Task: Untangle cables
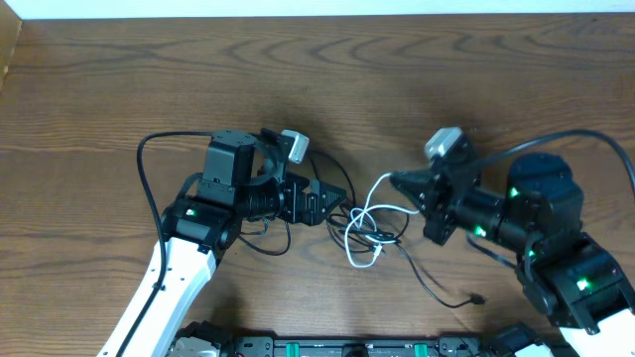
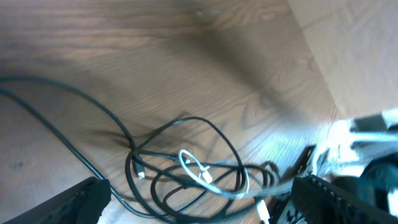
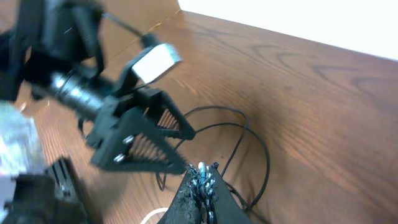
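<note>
While left gripper (image 1: pixel 342 201) stands open beside the cables (image 2: pixel 199 174), right gripper (image 1: pixel 394 179) is closed. Its tip meets them (hold unclear).

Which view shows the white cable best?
Overhead: most of the white cable shows there, with every loop sharp against the dark wood. The left wrist view shows its loops closer, but blurred and cut off at the bottom edge. The right wrist view catches only a pale sliver at its bottom edge, likely the same cable.
</note>
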You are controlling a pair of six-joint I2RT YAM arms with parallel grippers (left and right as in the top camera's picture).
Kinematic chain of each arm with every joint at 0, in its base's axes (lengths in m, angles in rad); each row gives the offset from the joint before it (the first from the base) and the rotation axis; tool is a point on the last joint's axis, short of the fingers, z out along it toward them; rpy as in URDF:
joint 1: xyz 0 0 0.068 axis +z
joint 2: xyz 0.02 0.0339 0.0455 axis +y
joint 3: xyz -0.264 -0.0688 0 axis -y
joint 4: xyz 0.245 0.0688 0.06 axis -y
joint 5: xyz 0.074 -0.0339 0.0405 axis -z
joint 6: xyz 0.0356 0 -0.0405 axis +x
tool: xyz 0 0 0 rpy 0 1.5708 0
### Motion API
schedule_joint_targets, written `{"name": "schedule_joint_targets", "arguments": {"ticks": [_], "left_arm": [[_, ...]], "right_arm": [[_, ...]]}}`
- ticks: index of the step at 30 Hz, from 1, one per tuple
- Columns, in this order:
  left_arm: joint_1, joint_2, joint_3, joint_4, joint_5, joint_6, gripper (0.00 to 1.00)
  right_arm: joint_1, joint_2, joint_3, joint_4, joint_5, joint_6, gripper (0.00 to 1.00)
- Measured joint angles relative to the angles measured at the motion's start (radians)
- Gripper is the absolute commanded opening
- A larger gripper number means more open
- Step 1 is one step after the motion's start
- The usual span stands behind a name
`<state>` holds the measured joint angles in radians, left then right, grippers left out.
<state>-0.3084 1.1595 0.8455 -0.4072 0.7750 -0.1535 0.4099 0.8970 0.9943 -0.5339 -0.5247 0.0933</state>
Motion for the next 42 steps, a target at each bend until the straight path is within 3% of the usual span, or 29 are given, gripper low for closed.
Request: {"name": "schedule_joint_targets", "arguments": {"ticks": [6,15,24,29,34,39,41,42], "left_arm": [[-0.044,0.0,0.0,0.031,0.072,0.158,0.81],[-0.208,0.0,0.0,0.153,0.044,0.263,0.8],[-0.274,0.0,0.0,0.28,-0.12,0.222,0.8],[-0.275,0.0,0.0,0.324,-0.188,0.145,0.66],[-0.277,0.009,0.0,0.327,-0.217,0.097,0.65],[-0.299,0.076,0.0,0.317,-0.227,0.07,0.45],[-0.309,0.11,0.0,0.307,-0.228,0.065,0.33],[-0.31,0.126,0.0,0.302,-0.228,0.064,0.2]], "right_arm": [[-0.092,0.003,0.0,0.016,-0.143,0.113,0.01],[-0.209,0.024,0.0,0.014,-0.427,0.209,0.01],[-0.212,0.048,0.0,0.006,-0.563,0.219,0.01],[-0.212,0.048,0.0,-0.005,-0.58,0.221,0.01],[-0.212,0.048,0.0,-0.007,-0.582,0.222,0.01],[-0.212,0.048,0.0,-0.006,-0.582,0.222,0.01],[-0.213,0.048,0.0,-0.006,-0.582,0.222,0.01],[-0.214,0.048,0.0,-0.006,-0.582,0.222,0.01]]}}
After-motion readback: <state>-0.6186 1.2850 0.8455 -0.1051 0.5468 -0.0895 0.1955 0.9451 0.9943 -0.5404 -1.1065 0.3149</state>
